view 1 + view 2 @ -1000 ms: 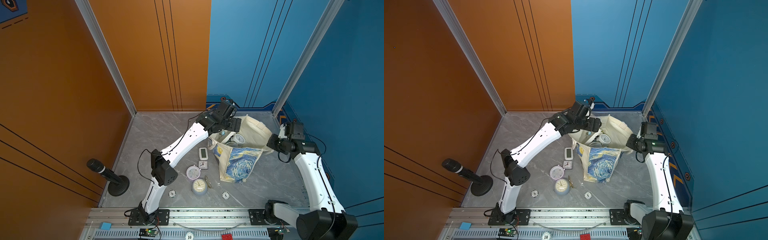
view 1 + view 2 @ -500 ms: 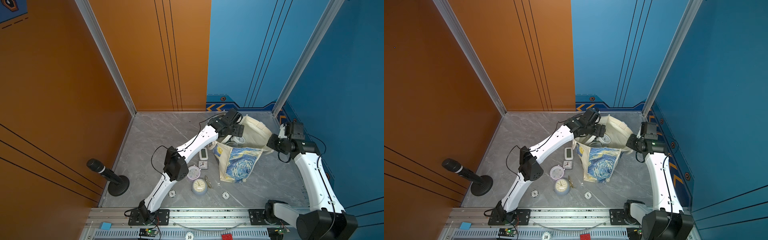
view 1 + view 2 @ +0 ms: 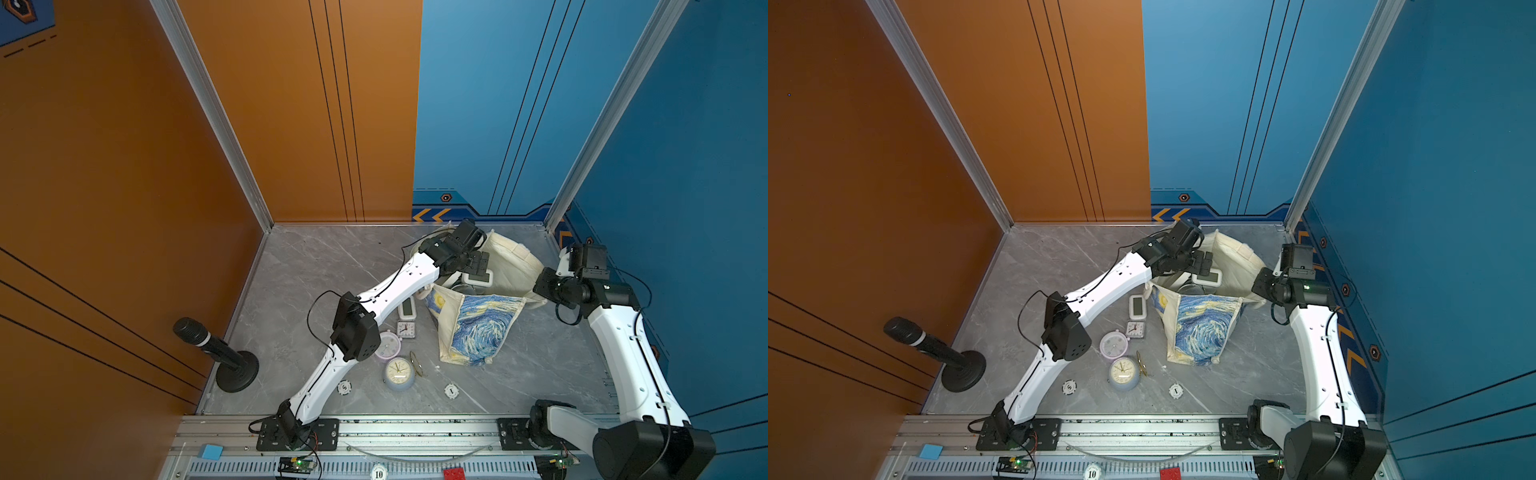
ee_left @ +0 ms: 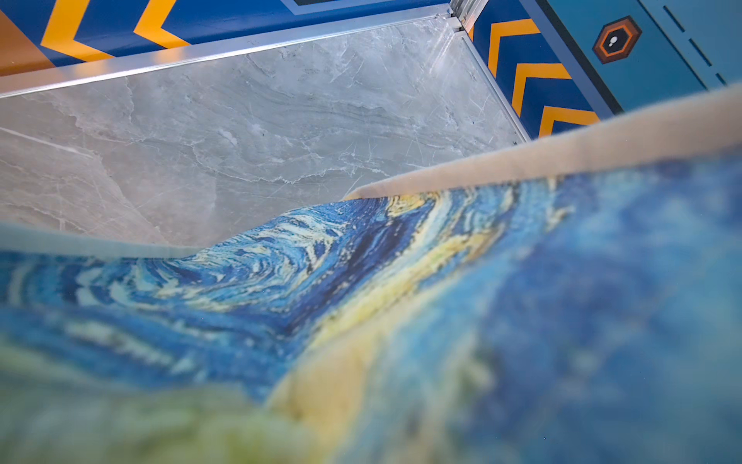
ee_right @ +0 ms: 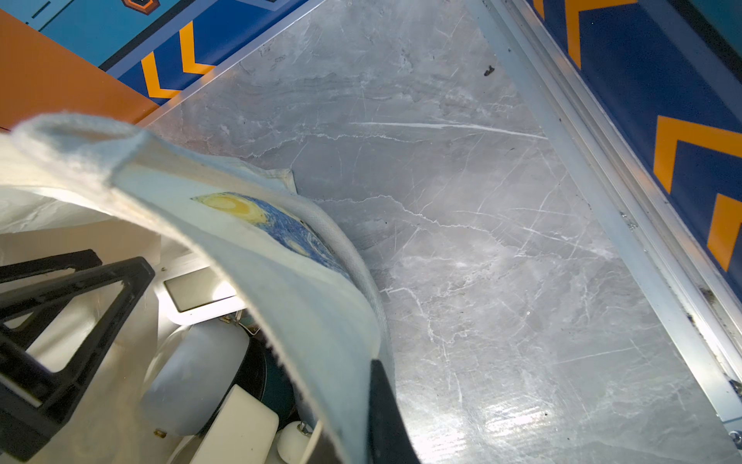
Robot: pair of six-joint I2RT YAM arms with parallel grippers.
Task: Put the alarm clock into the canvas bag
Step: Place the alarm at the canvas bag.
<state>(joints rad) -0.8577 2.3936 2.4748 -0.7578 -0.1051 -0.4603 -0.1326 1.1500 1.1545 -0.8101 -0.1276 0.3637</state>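
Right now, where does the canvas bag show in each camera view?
Top view: canvas bag, low, right of centre.
Top view: bag, same spot.
Left wrist: bag's printed side, close up.
Right wrist: bag's rim, clocks inside.
Shared landmark: orange chevrons along the wall base.

A black microphone (image 3: 210,345) (tilted on a round base (image 3: 237,376)) stands beside the orange wall (image 3: 124,208).

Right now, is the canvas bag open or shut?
Open. The canvas bag gapes, a white clock visible inside, the right gripper pinching its rim.
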